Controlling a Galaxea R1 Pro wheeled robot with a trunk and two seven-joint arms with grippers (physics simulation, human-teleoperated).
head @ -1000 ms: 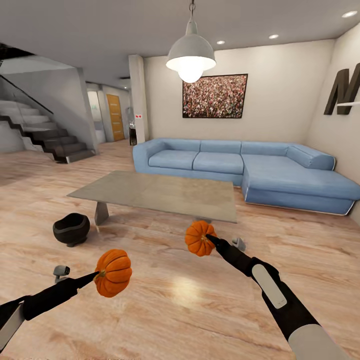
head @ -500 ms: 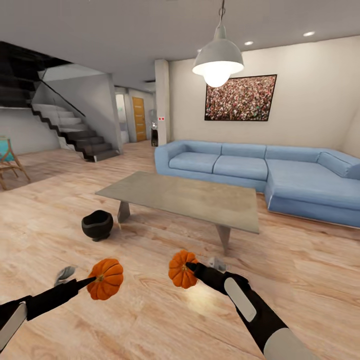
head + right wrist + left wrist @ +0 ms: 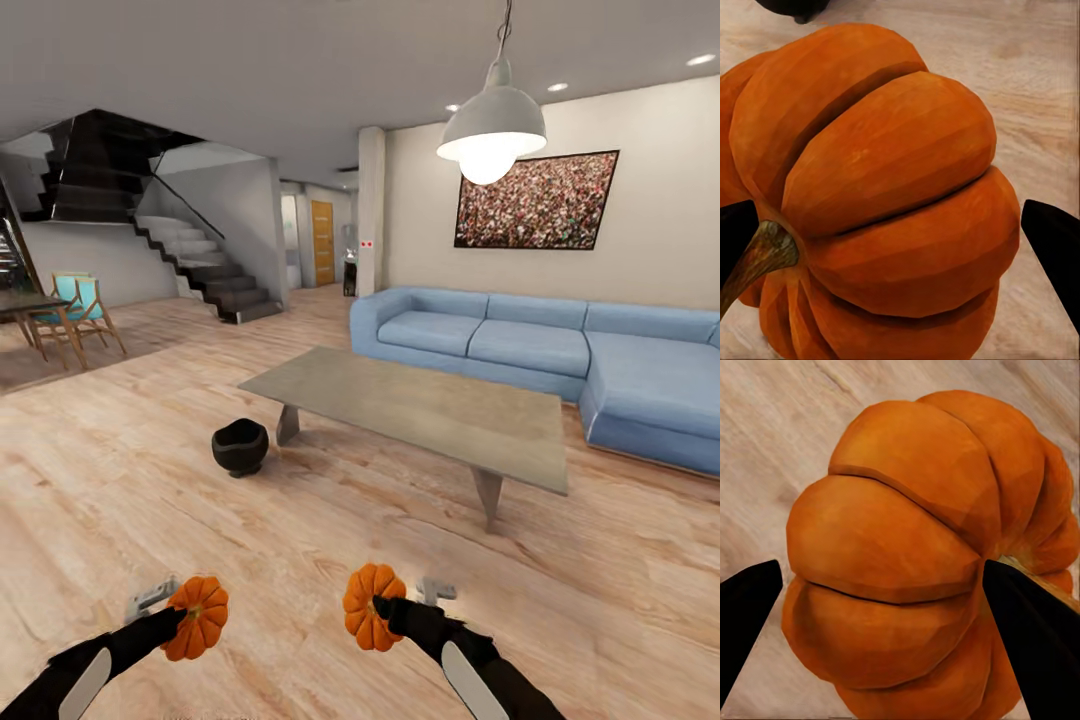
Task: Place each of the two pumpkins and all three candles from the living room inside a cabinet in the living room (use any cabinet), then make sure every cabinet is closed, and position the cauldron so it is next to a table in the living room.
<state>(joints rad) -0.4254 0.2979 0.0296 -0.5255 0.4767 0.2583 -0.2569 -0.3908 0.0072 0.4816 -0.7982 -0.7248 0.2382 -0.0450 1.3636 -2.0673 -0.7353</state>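
Carry step, judging by the scene: both pumpkins are held above the wood floor, low in the head view. Left gripper is clamped on the left pumpkin; right gripper is clamped on the right pumpkin. The cauldron sits left of centre, just beside the table. Next move: find the cabinet, open a drawer.
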